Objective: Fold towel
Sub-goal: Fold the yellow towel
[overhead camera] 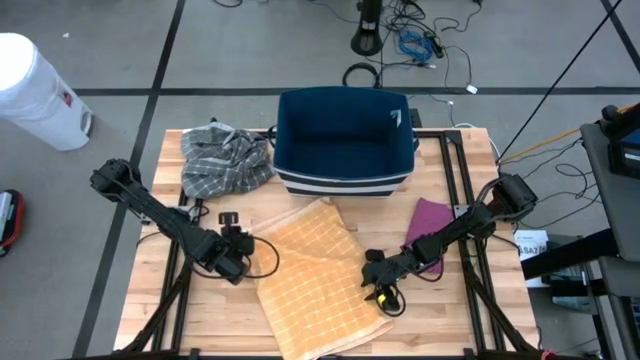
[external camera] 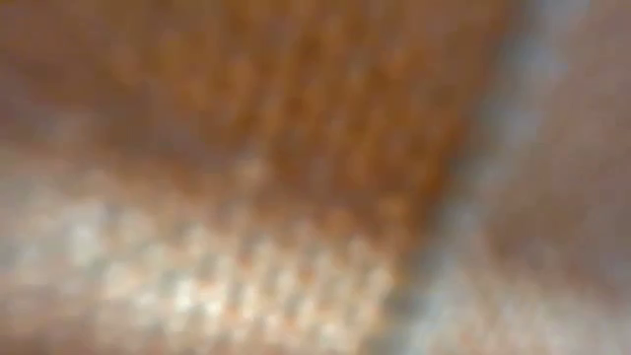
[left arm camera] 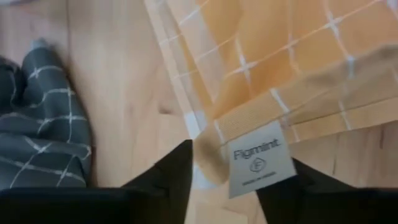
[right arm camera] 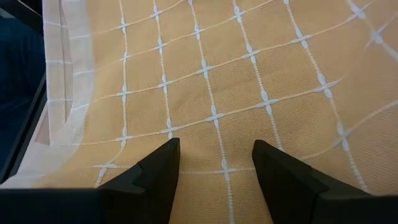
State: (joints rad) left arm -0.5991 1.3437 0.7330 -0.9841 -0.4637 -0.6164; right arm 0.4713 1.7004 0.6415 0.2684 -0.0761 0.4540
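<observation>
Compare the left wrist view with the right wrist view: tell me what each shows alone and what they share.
Only the left wrist view shows the grey checked cloth, bare wooden table and the white label at the yellow towel's edge, between the left gripper's open fingers. Only the right wrist view shows something dark blue at the picture's edge, with the right gripper open above the towel. Both show the yellow towel.

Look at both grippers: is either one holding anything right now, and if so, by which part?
Nothing is clearly held. The left gripper stands open around the orange towel's label corner; the right gripper is open above the towel's surface.
</observation>
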